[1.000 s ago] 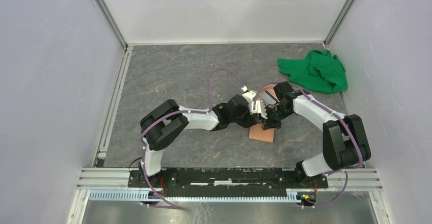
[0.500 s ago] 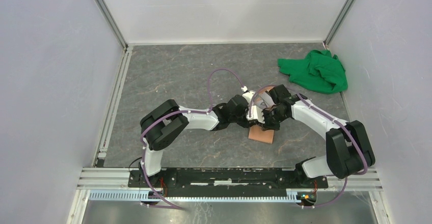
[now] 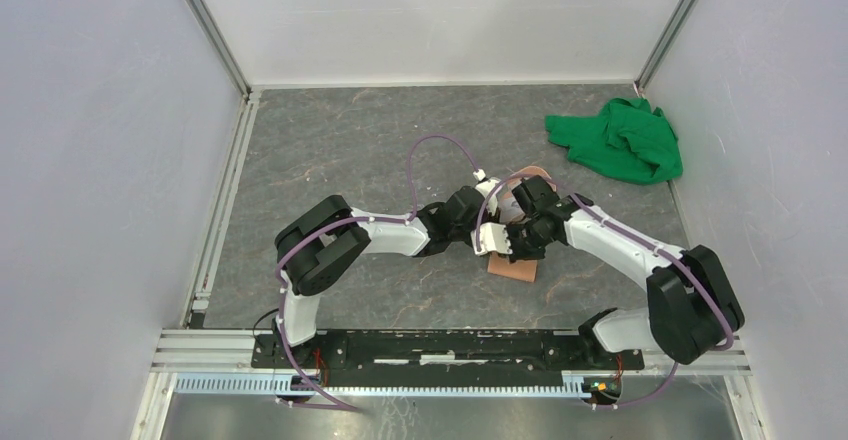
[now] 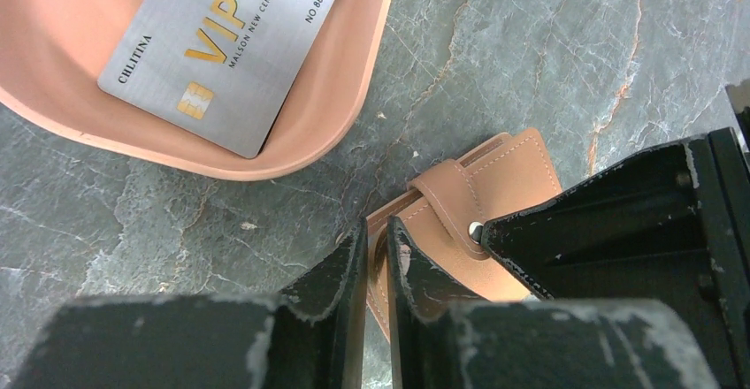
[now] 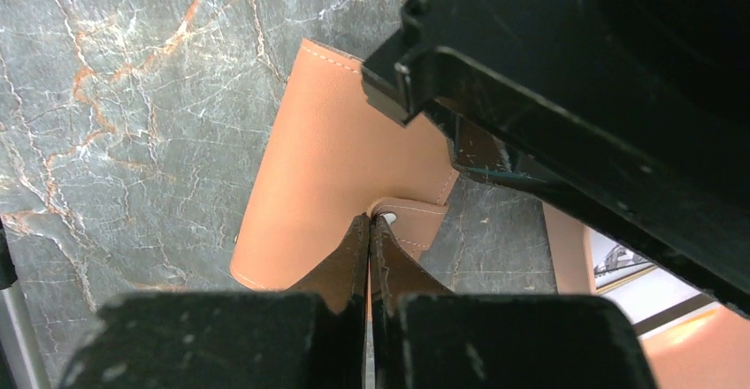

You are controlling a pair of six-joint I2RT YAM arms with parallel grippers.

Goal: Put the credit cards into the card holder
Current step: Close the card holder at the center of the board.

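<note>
Edge of the card holder [image 4: 508,172] is pinched by the left hand [image 4: 378,247], flat on the worktop [image 4: 575,35]. Right hand [image 5: 370,225] is pressed together right at the snap tab [image 5: 416,221]. Grey card [image 4: 225,49] is seen lying in the pink tray [image 4: 354,97] nearby.

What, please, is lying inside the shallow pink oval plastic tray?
A silver-grey rectangular VIP card lies flat inside the tray. Its other part is out of view, so further cards cannot be ruled out.

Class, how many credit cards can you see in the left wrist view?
1: a silver VIP card lies in the pink tray; others may sit out of frame.
</note>
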